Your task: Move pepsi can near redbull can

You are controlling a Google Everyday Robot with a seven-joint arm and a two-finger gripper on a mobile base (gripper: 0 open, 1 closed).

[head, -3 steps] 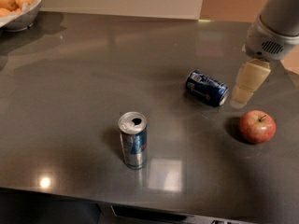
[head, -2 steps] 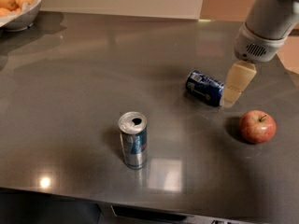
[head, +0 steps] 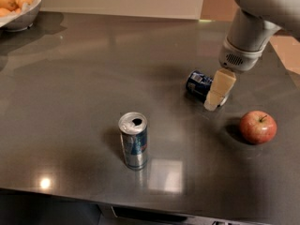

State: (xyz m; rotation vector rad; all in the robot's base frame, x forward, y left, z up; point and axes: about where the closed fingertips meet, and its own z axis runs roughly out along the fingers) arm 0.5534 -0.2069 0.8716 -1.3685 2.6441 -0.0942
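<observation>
The pepsi can (head: 199, 84), dark blue with light patches, lies on its side on the dark grey table (head: 84, 78), right of centre. The redbull can (head: 133, 140), slim, silver and blue with an open top, stands upright nearer the front, left of the pepsi can and well apart from it. My gripper (head: 216, 92) hangs from the grey arm at the upper right, its cream fingers (head: 220, 86) covering the right end of the pepsi can.
A red apple (head: 258, 127) sits right of the pepsi can. A white bowl (head: 22, 14) of orange fruit stands at the back left corner. The table's front edge runs along the bottom.
The arm and gripper have moved left and down, from beside the pepsi can's right end to over it. The cans and apple have not moved.
</observation>
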